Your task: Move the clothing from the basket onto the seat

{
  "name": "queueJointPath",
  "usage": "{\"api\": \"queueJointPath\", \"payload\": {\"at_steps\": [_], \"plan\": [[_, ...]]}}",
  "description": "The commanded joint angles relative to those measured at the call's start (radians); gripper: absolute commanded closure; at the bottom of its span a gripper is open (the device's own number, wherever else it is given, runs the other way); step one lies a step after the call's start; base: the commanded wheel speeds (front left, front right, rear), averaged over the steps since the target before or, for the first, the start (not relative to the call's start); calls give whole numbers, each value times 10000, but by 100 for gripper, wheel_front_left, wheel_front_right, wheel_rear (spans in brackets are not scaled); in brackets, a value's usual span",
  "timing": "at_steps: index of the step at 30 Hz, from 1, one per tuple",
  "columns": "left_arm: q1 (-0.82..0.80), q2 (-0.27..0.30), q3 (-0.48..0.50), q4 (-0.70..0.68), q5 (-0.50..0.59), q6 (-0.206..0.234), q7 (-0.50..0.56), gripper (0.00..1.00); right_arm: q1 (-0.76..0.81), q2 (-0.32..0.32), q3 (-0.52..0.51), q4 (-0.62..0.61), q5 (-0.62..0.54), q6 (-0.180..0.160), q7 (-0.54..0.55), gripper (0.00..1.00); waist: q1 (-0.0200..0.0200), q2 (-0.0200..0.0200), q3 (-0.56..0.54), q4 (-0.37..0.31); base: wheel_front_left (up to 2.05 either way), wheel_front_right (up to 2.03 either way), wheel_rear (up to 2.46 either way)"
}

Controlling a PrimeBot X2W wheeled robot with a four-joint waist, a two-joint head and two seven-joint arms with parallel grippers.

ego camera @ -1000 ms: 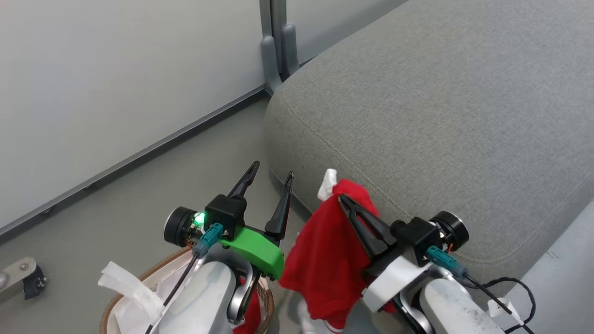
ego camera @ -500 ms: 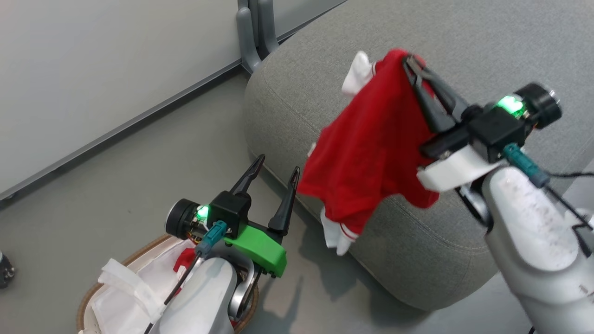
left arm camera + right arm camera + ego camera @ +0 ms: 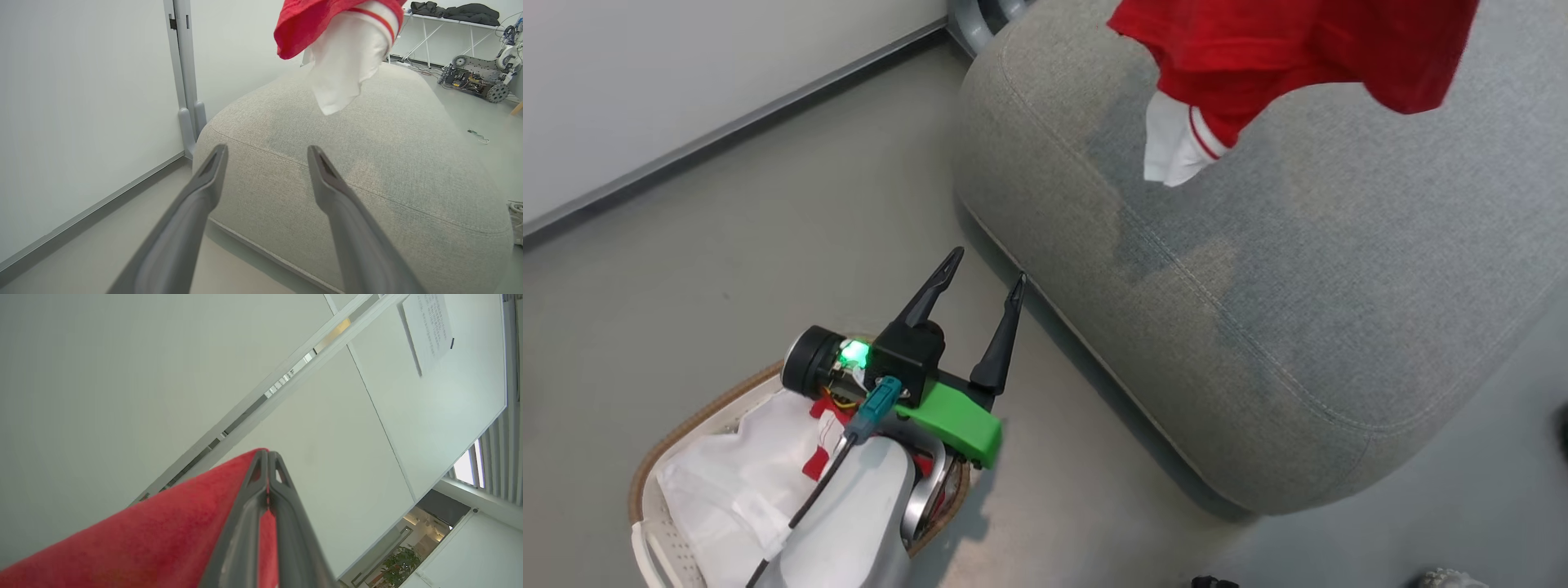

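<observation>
A red garment (image 3: 1298, 49) with a white panel (image 3: 1172, 143) hangs in the air above the grey sofa (image 3: 1258, 310), cut off by the head view's top edge. In the right wrist view my right gripper (image 3: 267, 455) is shut on this red garment (image 3: 143, 535), pointing up at the wall. My left gripper (image 3: 980, 273) stands open and holds nothing, above the floor between basket and sofa. From the left wrist view the garment's white panel (image 3: 347, 65) dangles over the sofa (image 3: 367, 163). The basket (image 3: 678, 425) sits at the lower left with its white liner (image 3: 735, 482) and a bit of red clothing (image 3: 821, 433) beside my left arm.
A pale wall with a grey baseboard (image 3: 727, 131) runs along the upper left. A grey post foot (image 3: 980, 12) stands at the sofa's far corner. Bare grey floor (image 3: 768, 261) lies between wall, basket and sofa. A wheeled machine (image 3: 474, 75) and a rack stand beyond the sofa.
My right arm has lifted the red garment up and over the sofa, out past the head view's top edge. The head camera has tilted; the left gripper stays open over the floor between basket and sofa.
</observation>
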Motion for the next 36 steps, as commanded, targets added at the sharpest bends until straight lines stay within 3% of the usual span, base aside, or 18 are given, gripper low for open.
{"api": "queueJointPath", "payload": {"at_steps": [1, 7, 16, 27, 33, 35, 36], "plan": [[-218, 126, -3, -28, 76, -52, 5, 0, -319, -215, 11, 342, -286, -15, -2, 100, -1, 0, 792, 577, 0, 0, 0], [-564, 354, -158, -177, 178, -159, 5, 0, -1483, -874, -636, 1810, -1205, -15, -2, 100, -1, 0, 1714, 1145, 0, 0, 0], [-1249, 680, -534, -459, 135, -199, 5, 0, -1862, -1206, -2441, 3200, -1958, -15, 5, 100, -1, 0, 3218, 1864, 0, 0, 0], [-1807, 1036, -943, -560, -92, -204, 5, 0, 330, -124, -5004, 4368, -2657, -15, 8, 100, -1, 0, 4199, 2216, 0, 0, 0], [-1841, 1103, -1017, -432, -169, -205, 6, 0, 2054, 733, -6554, 3732, -2912, -15, 3, 100, -1, 0, 4130, 2224, 0, 0, 0], [-1749, 1062, -984, -394, -207, -203, 6, 0, 2713, 993, -6884, 3315, -2894, -15, 2, 56, -1, 0, 3934, 2189, 0, 0, 0], [-1692, 1041, -969, -373, -220, -197, 6, 0, 3025, 1114, -6981, 3124, -2896, -15, 2, 21, -1, 0, 3816, 2170, 0, 0, 0]]}}
